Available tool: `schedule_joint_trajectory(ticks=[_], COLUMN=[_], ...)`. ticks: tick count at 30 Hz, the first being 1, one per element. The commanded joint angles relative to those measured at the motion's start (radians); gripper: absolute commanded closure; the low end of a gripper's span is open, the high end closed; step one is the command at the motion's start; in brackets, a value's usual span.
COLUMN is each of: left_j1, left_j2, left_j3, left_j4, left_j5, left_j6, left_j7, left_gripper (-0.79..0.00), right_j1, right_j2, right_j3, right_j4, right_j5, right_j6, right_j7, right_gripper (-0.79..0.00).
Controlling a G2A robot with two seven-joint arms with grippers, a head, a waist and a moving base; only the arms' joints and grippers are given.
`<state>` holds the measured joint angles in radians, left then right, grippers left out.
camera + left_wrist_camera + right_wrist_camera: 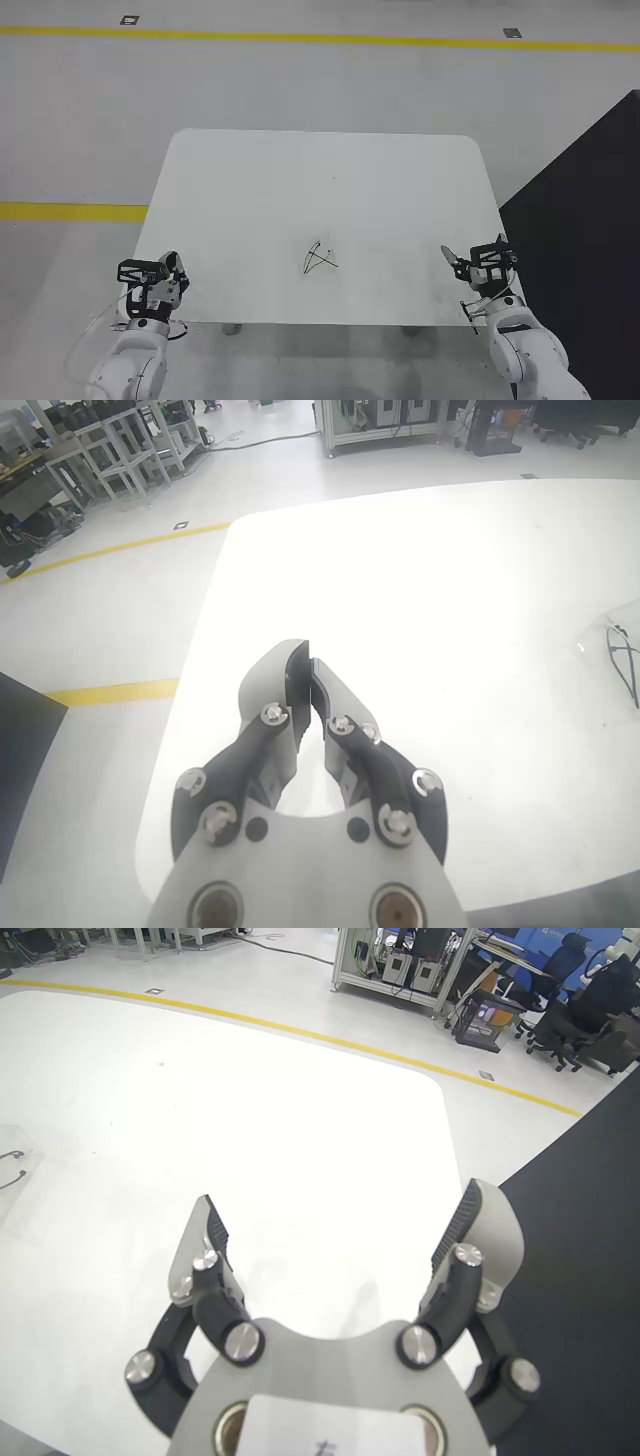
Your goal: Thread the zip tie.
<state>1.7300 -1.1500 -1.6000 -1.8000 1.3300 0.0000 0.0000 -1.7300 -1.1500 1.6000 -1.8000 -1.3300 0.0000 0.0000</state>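
A thin black zip tie (319,259) lies bent in a loose crossed loop on the white table (320,190), near the middle of its front half. Part of the zip tie (622,665) shows far off in the left wrist view, and its ends (14,1167) in the right wrist view. My left gripper (170,272) hovers at the table's front left corner, shut (310,660) with nothing between its fingers. My right gripper (470,262) sits at the front right corner, open (345,1208) and empty. Both are well apart from the tie.
Clear plastic lies around the zip tie. A dark panel (590,230) stands close to the table's right side, next to my right arm. Yellow floor lines (320,40) run beyond the table's far edge and at the left.
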Motion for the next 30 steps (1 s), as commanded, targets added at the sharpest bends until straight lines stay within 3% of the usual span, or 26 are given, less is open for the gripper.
schedule_joint_trajectory(ticks=[1, 15, 16, 19, 22, 25, 30], left_j1=[0.0, 0.0, 0.0, 0.0, 0.0, 0.0, 0.0], left_j2=[0.0, 0.0, 0.0, 0.0, 0.0, 0.0, 0.0], left_j3=[0.0, 0.0, 0.0, 0.0, 0.0, 0.0, 0.0], left_j4=[0.0, 0.0, 0.0, 0.0, 0.0, 0.0, 0.0], left_j5=[0.0, 0.0, 0.0, 0.0, 0.0, 0.0, 0.0], left_j6=[0.0, 0.0, 0.0, 0.0, 0.0, 0.0, 0.0], left_j7=[0.0, 0.0, 0.0, 0.0, 0.0, 0.0, 0.0], left_gripper=[0.0, 0.0, -0.785, -0.785, -0.785, -0.785, -0.785], right_j1=[0.0, 0.0, 0.001, 0.0, 0.023, 0.092, 0.324], right_j2=[0.0, 0.0, 0.0, 0.002, 0.007, 0.009, 0.0], right_j3=[0.0, 0.0, 0.0, 0.004, 0.011, -0.034, -0.177], right_j4=[0.0, 0.0, -0.005, -0.08, -0.193, -0.278, -0.26], right_j5=[0.0, 0.0, 0.002, 0.012, 0.088, 0.118, 0.241], right_j6=[0.0, 0.0, -0.004, -0.073, -0.189, -0.249, -0.227], right_j7=[0.0, 0.0, -0.003, -0.001, 0.118, 0.294, 0.69], right_gripper=[-0.784, -0.785, -0.785, -0.785, -0.785, -0.785, -0.785])
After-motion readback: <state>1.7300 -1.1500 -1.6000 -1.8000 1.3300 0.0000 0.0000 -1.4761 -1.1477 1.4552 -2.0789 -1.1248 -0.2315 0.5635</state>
